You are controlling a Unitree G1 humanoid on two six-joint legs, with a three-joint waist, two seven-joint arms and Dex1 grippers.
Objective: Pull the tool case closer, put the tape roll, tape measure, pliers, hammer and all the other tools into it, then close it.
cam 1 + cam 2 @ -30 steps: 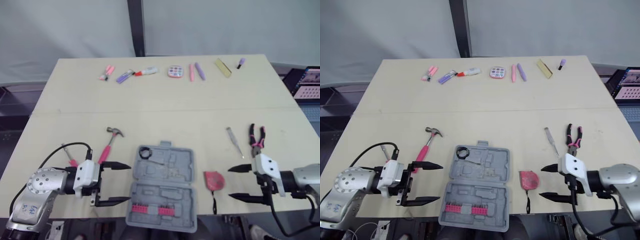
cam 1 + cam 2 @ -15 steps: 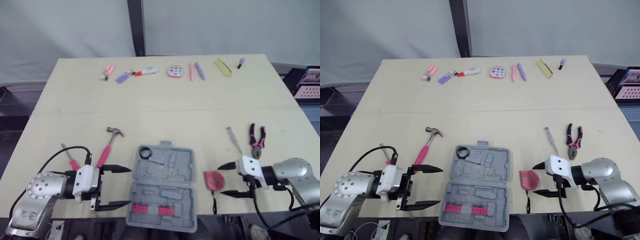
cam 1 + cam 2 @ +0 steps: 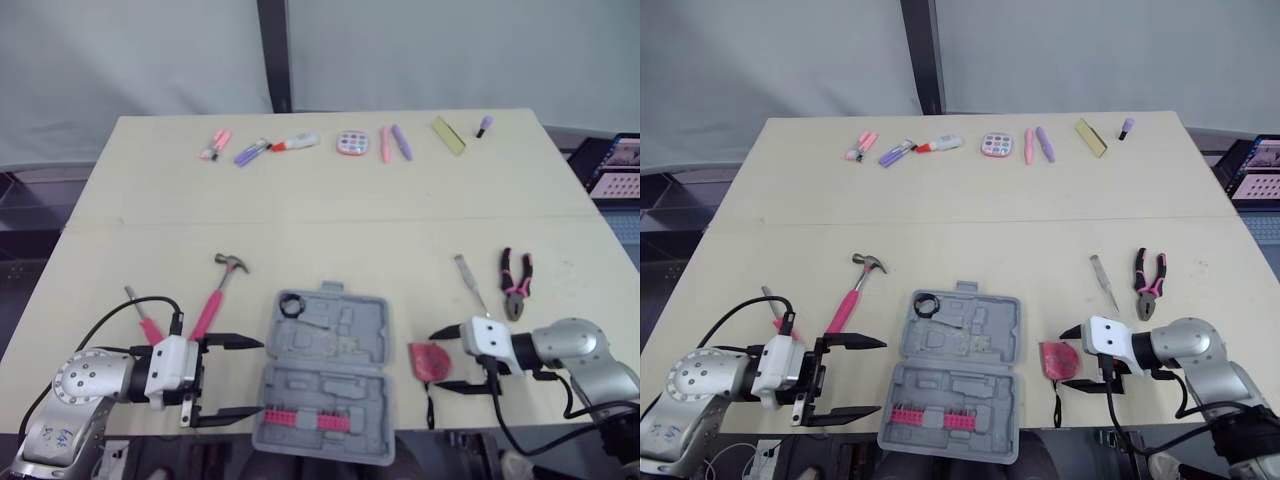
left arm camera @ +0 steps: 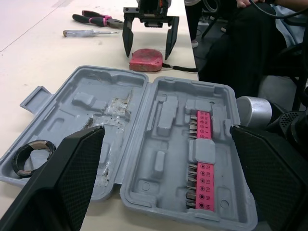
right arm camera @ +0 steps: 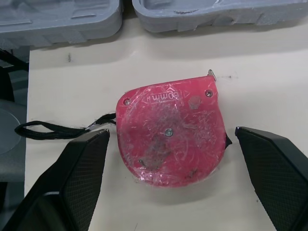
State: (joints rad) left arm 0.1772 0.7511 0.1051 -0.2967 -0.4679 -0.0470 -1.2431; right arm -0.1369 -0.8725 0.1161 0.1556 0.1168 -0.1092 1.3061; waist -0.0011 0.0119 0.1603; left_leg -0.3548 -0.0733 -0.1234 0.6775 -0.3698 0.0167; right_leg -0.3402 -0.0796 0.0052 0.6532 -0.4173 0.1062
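Note:
The grey tool case [image 3: 345, 395] lies open at the table's near edge, with a black tape roll [image 3: 291, 306] in its far left corner and pink bits [image 4: 202, 163] in its near half. My left gripper [image 3: 255, 378] is open just left of the case. My right gripper [image 3: 435, 361] is open, one finger on each side of the red tape measure [image 5: 171, 130], not gripping it. The pink-handled hammer [image 3: 220, 290] and a pink screwdriver [image 3: 143, 318] lie left of the case. A clear screwdriver [image 3: 468, 283] and the pliers [image 3: 515, 283] lie to the right.
Along the far edge lies a row of small items: pink and purple pens [image 3: 392, 142], a marker [image 3: 292, 143], a round case [image 3: 350, 143] and a yellow block [image 3: 446, 134]. The tape measure's black strap [image 3: 430, 408] trails to the near edge.
My right gripper has moved left and lower, so its open fingers now straddle the tape measure. The left gripper has barely shifted and stays open.

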